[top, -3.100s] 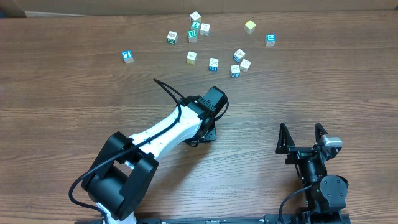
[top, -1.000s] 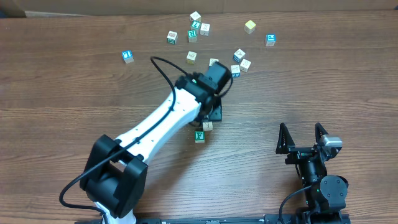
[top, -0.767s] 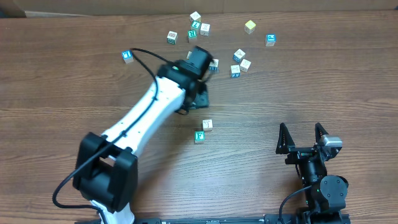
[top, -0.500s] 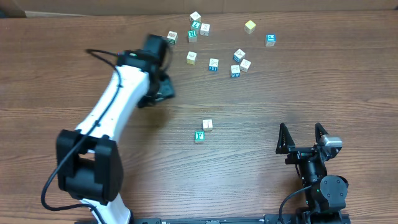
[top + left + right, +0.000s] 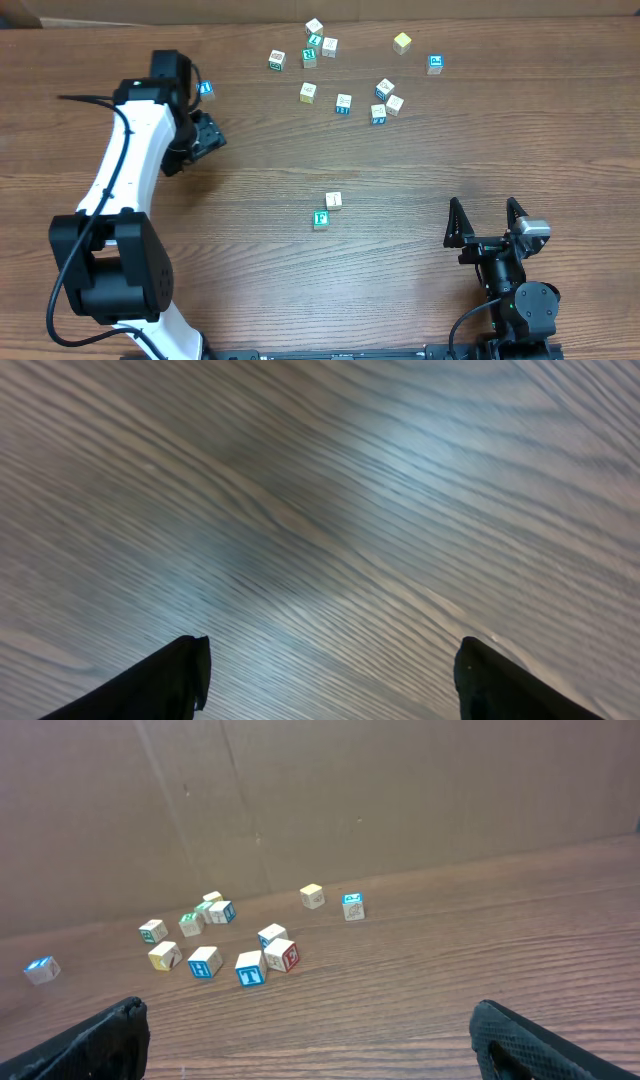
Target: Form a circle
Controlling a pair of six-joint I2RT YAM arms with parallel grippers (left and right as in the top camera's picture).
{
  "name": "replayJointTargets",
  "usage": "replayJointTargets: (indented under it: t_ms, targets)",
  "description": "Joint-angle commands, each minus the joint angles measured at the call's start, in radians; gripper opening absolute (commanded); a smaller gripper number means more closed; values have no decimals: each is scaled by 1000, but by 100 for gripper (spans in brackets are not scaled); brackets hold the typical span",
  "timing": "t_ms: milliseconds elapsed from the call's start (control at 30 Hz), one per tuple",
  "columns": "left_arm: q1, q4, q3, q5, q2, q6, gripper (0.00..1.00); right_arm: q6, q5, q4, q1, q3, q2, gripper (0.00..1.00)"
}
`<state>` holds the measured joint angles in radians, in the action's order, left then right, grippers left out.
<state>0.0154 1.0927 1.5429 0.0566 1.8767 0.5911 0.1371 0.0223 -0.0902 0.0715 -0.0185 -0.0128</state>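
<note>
Left jaws stand apart over bare worktop (image 5: 400, 290) at upper left, holding nothing. A green-faced cube (image 5: 321, 219) and a cream cube (image 5: 334, 200) lie just beside each other at centre, well apart from both jaws. Right jaws gape empty, lower right.

Grn cube (image 5: 321, 219): F; blue cube (image 5: 251, 974): T
</note>
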Motion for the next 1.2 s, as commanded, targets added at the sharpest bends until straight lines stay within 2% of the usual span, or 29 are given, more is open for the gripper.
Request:
replayJointTargets:
  t_ms: [0, 67, 133, 1167]
  targets:
    - [41, 3, 21, 37, 0, -20, 78, -14, -9, 6, -6, 10, 10, 100]
    - [58, 6, 21, 50, 0, -20, 81, -14, -9, 6, -6, 10, 10, 100]
    - [72, 13, 21, 60, 0, -21, 100, -14, -9, 6, -6, 10, 10, 100]
    - [82, 9, 21, 58, 0, -23, 100, -14, -9, 6, -6, 10, 10, 100]
